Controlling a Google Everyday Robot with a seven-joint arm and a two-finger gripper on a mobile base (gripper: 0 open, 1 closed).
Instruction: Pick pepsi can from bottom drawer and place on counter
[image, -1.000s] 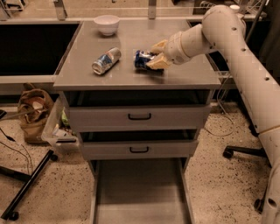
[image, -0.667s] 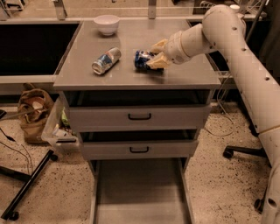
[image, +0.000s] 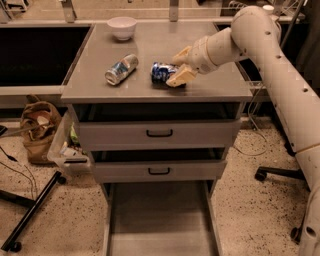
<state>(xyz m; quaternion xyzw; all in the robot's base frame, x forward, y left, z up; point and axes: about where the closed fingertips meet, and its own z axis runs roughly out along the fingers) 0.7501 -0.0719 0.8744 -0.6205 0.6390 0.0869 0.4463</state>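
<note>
The tan two-finger gripper (image: 176, 69) sat right of the frame's centre, its fingers open around the right end of the small dark blue pepsi can (image: 161, 72). The can lay on its side on the broad grey counter (image: 150, 40). At the bottom of the frame, the grey metal bottom drawer (image: 160, 225) stood open.

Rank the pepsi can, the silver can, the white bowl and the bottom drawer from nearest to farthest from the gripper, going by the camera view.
The gripper is low over the counter, right of its middle in the picture.
1. pepsi can: right at the gripper, lying on the counter.
2. silver can: lying further left on the counter.
3. white bowl: at the counter's back.
4. bottom drawer: pulled open, down near the floor.
</note>
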